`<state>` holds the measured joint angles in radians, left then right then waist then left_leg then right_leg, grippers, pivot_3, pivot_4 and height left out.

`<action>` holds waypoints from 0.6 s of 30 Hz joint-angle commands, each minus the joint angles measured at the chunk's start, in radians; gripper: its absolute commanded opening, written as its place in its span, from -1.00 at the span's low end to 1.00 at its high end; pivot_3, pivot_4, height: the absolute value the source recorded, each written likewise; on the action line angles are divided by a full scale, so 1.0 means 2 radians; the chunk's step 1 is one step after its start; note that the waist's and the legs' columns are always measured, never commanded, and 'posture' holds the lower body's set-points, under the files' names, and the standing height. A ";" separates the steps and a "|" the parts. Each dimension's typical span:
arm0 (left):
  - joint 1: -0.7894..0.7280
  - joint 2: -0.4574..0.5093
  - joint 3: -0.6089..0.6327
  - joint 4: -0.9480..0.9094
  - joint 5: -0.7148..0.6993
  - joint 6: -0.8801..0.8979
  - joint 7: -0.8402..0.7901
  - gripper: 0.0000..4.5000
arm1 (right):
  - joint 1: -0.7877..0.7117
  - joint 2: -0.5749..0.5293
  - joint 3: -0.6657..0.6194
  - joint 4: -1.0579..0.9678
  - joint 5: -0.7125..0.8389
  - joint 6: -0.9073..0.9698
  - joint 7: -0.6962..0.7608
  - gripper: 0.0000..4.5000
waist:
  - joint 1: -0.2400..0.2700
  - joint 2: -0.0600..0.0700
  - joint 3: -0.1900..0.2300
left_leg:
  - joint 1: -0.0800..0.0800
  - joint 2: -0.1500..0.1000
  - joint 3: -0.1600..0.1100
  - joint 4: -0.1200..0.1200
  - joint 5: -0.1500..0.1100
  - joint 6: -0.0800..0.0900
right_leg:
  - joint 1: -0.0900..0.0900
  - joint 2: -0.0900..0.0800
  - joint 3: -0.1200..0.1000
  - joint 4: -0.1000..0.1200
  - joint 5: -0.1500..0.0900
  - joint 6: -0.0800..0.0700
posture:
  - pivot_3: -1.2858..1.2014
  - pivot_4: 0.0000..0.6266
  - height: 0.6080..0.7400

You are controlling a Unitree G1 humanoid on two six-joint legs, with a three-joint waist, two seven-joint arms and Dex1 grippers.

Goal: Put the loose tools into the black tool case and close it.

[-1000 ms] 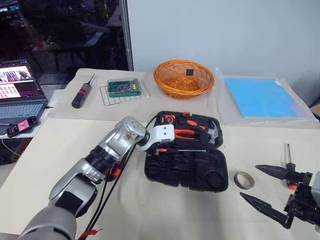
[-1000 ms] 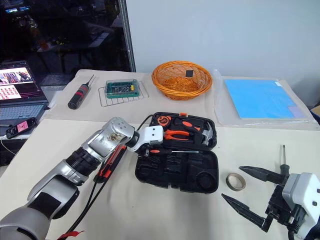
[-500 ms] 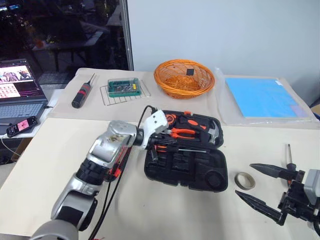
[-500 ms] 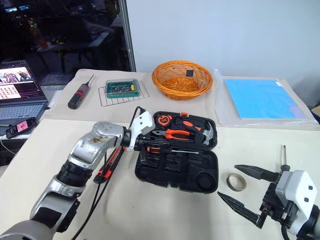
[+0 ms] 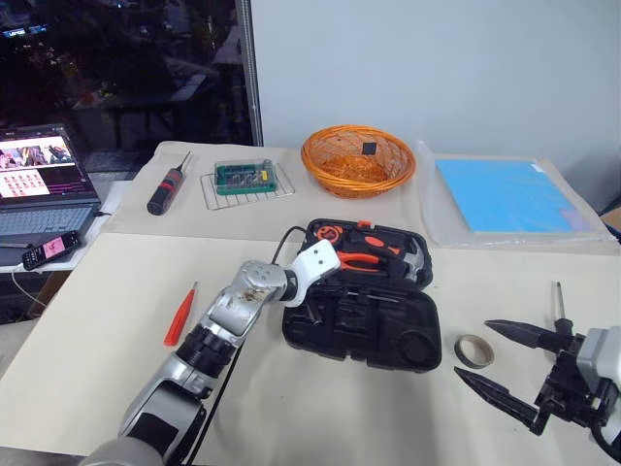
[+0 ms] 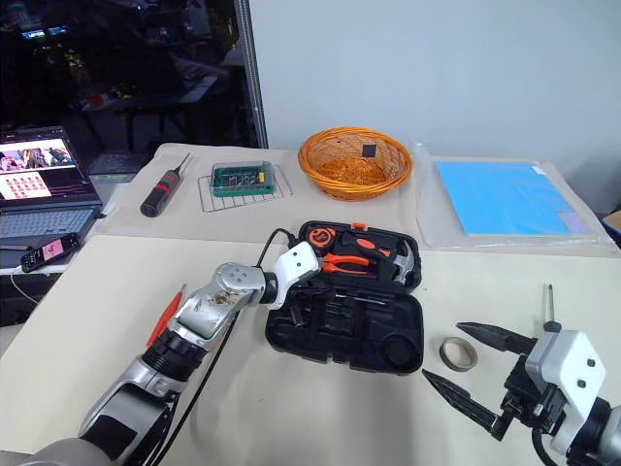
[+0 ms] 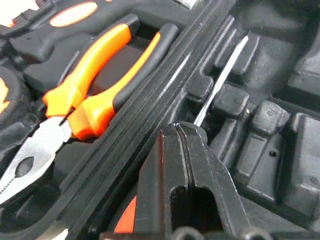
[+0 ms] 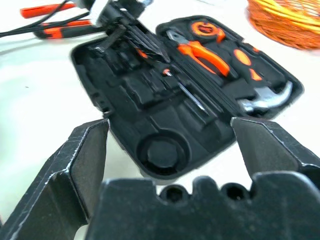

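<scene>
The left pincer [image 7: 181,131] is clenched, its two black fingers pressed together over the near half of the black tool case [image 5: 361,335], at centre frame in the head views. In the left wrist view a slim steel shaft [image 7: 222,80] runs away from the fingertips along a moulded slot, and a patch of orange shows beside the fingers; whether the pincer grips that screwdriver or merely rests closed over it I cannot tell. The step looks like seating this screwdriver in its slot. To do it well, the shaft should lie flat along the groove and the handle be pressed home before the pincer lets go, or the lid will not shut.

In the far half of the case lie the orange-handled pliers [image 7: 95,75] and a hammer [image 5: 409,260], already stowed.

Still loose on the worktop: an orange tool [image 5: 180,314] at mid-left, probably a screwdriver, and another screwdriver [image 5: 559,301] at lower right, near a roll of tape [image 5: 474,349]. The right pincer [image 5: 500,361], released with fingers spread wide, hangs at the lower right just beside that screwdriver, well placed to fetch it next.
</scene>
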<state>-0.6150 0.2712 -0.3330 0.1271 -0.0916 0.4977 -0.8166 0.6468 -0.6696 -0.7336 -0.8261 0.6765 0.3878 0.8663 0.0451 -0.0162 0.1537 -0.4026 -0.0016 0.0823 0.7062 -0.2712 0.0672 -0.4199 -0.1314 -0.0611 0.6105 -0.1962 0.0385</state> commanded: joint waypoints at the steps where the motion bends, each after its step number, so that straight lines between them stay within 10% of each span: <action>1: 0.009 0.006 0.065 -0.075 -0.079 -0.023 -0.040 -0.98 | 0.002 0.013 -0.026 -0.027 0.009 0.038 -0.069 1.00 | -0.001 0.000 0.000 | -0.001 0.000 0.000 0.000 0.001 0.001 | -0.001 0.000 0.000 0.000 0.001 0.000 | 0.03 -0.52 1.00; 6: 0.022 0.044 0.091 -0.166 -0.170 0.054 -0.095 -0.72 | 0.005 -0.012 -0.042 -0.030 -0.019 0.127 -0.139 1.00 | -0.004 0.000 0.000 | -0.003 0.000 0.000 0.000 0.002 0.003 | -0.003 0.001 0.000 0.000 0.003 -0.002 | 0.03 -0.52 1.00; 15: 0.016 0.101 0.105 -0.247 -0.280 0.144 -0.137 0.76 | -0.018 -0.087 -0.034 0.056 -0.051 0.256 -0.175 1.00 | -0.002 0.000 0.001 | -0.003 0.000 0.000 0.000 0.001 0.004 | -0.001 0.001 0.000 0.000 -0.001 -0.001 | 0.03 -0.52 1.00; 18: 0.013 0.110 0.097 -0.258 -0.292 0.149 -0.144 0.95 | -0.061 -0.094 -0.023 0.091 -0.055 0.323 -0.216 1.00 | -0.004 0.000 0.001 | -0.003 0.000 0.000 0.000 0.001 0.004 | -0.002 0.003 0.000 0.000 -0.002 -0.001 | 0.03 -0.52 1.00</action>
<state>-0.5690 0.4821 -0.1387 -0.3481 -0.6412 0.7916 -1.0873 0.5882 -0.8554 -0.7793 -0.6849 0.5730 0.9334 0.5008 0.0369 -0.0166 0.1550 -0.4072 -0.0023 0.0830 0.7062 -0.2684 0.0751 -0.4228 -0.1254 -0.0612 0.6102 -0.1993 0.0361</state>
